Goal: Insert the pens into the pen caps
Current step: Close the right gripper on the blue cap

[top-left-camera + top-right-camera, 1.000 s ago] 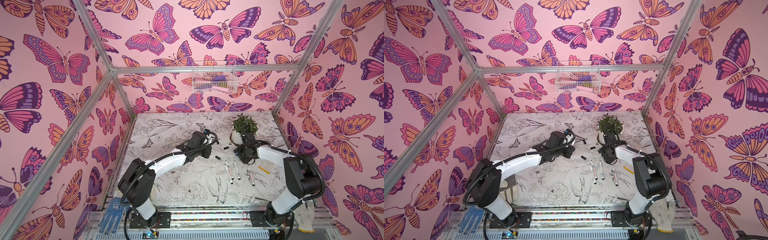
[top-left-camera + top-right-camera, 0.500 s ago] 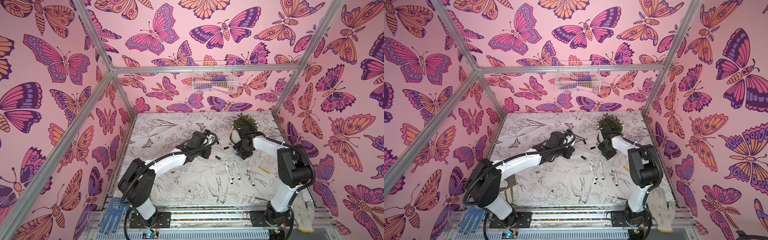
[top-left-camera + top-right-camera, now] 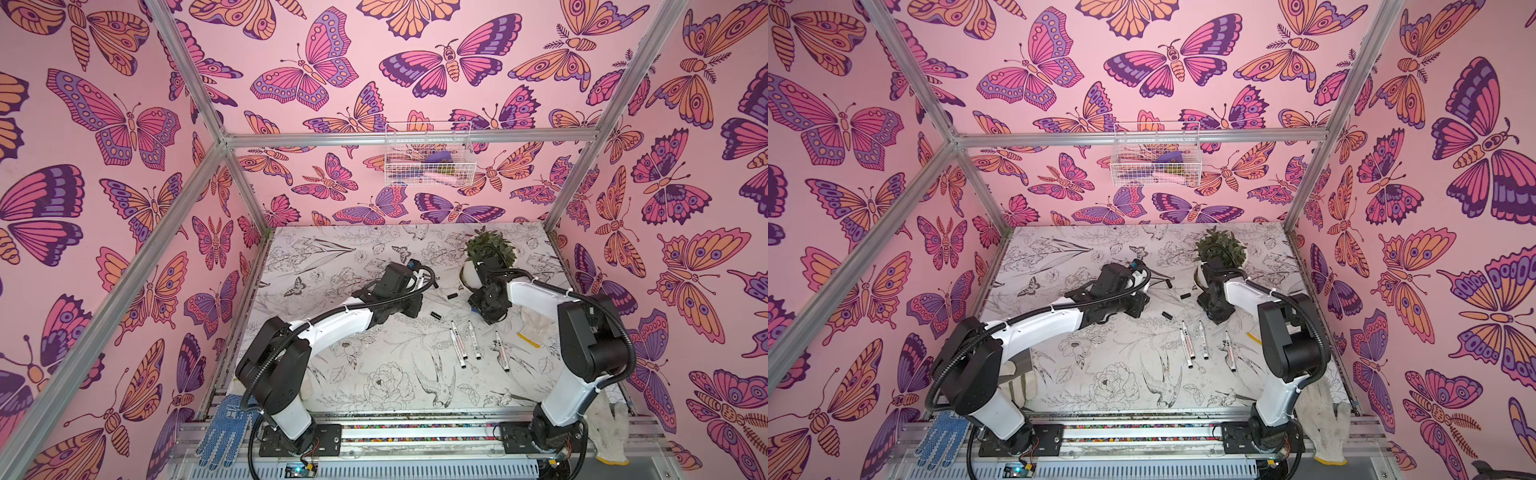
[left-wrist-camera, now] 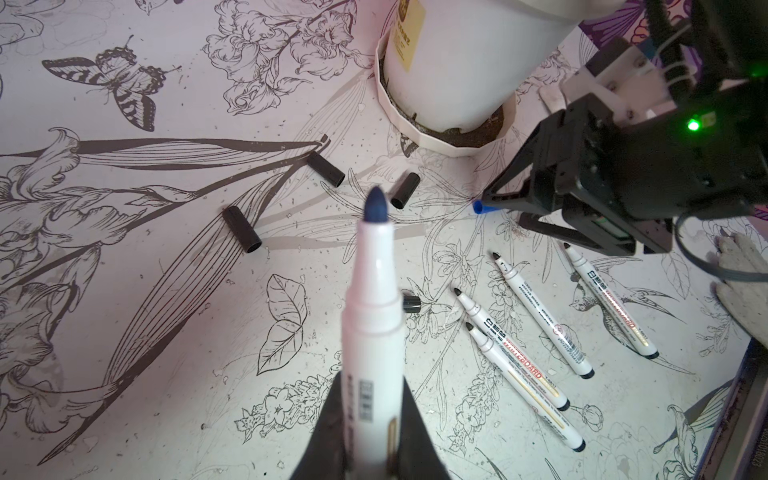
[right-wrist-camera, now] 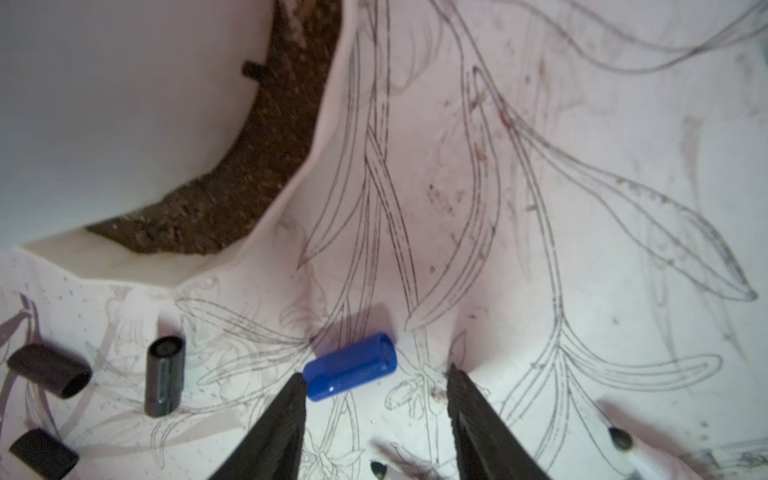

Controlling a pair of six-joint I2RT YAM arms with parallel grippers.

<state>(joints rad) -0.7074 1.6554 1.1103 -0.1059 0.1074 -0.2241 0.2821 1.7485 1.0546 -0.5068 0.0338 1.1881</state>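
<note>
My left gripper [image 4: 372, 399] is shut on a white pen [image 4: 374, 299] whose uncapped blue tip [image 4: 376, 208] points out over the table. My right gripper [image 5: 376, 374] stands open low over the blue pen cap [image 5: 351, 365], which lies on the table. One fingertip [image 5: 299, 380] touches the cap's end. The blue cap [image 4: 480, 207] also shows beside the right gripper's fingers in the left wrist view. Black pen caps [image 4: 326, 168] [image 4: 404, 190] [image 4: 242, 228] lie loose nearby. Several uncapped pens [image 4: 540, 311] lie together, seen in a top view as pens [image 3: 457, 343].
A white pot [image 3: 467, 272] with a green plant [image 3: 490, 249] stands just behind the right gripper [image 3: 484, 305]. A white glove [image 3: 536, 328] lies under the right forearm. A wire basket [image 3: 428, 160] hangs on the back wall. Gloves [image 3: 222, 428] rest on the front rail.
The right arm has shifted slightly beside the pot. The left arm has stayed still with its pen.
</note>
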